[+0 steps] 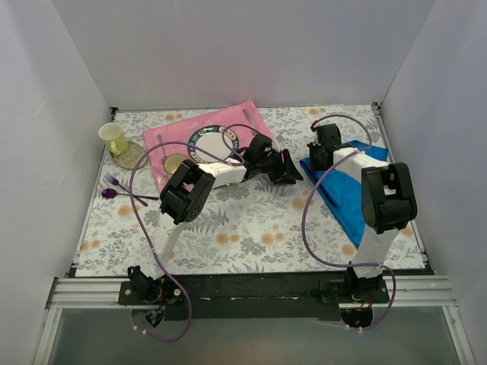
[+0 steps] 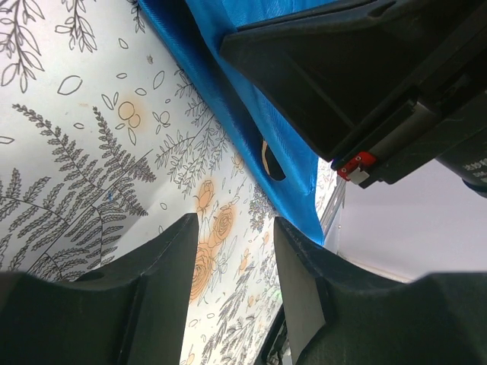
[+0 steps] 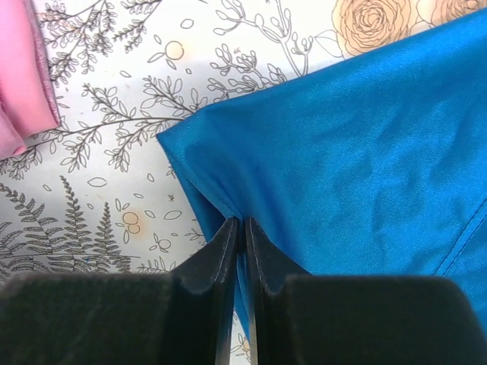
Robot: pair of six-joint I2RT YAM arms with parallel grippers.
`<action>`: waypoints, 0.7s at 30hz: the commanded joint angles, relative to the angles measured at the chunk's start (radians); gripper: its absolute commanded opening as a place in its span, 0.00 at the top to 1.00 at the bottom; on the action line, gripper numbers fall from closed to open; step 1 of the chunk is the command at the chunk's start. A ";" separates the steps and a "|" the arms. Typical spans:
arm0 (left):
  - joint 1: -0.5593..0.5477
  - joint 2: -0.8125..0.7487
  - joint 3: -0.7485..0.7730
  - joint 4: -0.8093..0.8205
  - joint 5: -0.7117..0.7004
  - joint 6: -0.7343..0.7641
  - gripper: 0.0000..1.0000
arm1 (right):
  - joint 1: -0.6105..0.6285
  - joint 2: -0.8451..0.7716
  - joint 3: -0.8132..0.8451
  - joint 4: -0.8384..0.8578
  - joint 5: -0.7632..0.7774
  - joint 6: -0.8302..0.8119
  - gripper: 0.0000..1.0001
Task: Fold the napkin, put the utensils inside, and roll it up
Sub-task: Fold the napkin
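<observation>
The blue napkin (image 1: 346,194) lies on the right side of the table, partly under my right arm. In the right wrist view my right gripper (image 3: 243,225) is shut on the napkin (image 3: 358,152), pinching its edge just beside a corner. My left gripper (image 2: 236,251) hovers low over the tablecloth with its jaws open and empty, a short way from the napkin's edge (image 2: 228,99). From above, the left gripper (image 1: 293,169) sits just left of the right gripper (image 1: 316,157). A small tan bowl rests on the pink mat.
The pink mat (image 1: 171,137) at the back left carries a white plate (image 1: 213,142). A yellow cup (image 1: 112,138) stands on a coaster at far left, with a purple fork and spoon (image 1: 118,188) below it. White walls enclose the table on three sides.
</observation>
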 commanded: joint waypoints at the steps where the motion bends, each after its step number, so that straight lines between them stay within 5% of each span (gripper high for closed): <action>1: 0.012 -0.076 -0.009 0.000 0.020 -0.003 0.57 | 0.015 0.012 0.037 -0.005 -0.004 0.011 0.84; 7: 0.019 -0.074 -0.010 0.029 0.066 -0.018 0.55 | 0.015 -0.024 0.050 -0.057 0.041 -0.003 0.69; 12: 0.021 -0.060 -0.016 0.116 0.105 -0.080 0.52 | 0.012 -0.132 0.043 -0.263 0.107 0.058 0.47; 21: 0.016 -0.033 -0.006 0.163 0.134 -0.129 0.53 | -0.167 -0.444 -0.320 -0.194 0.006 0.170 0.48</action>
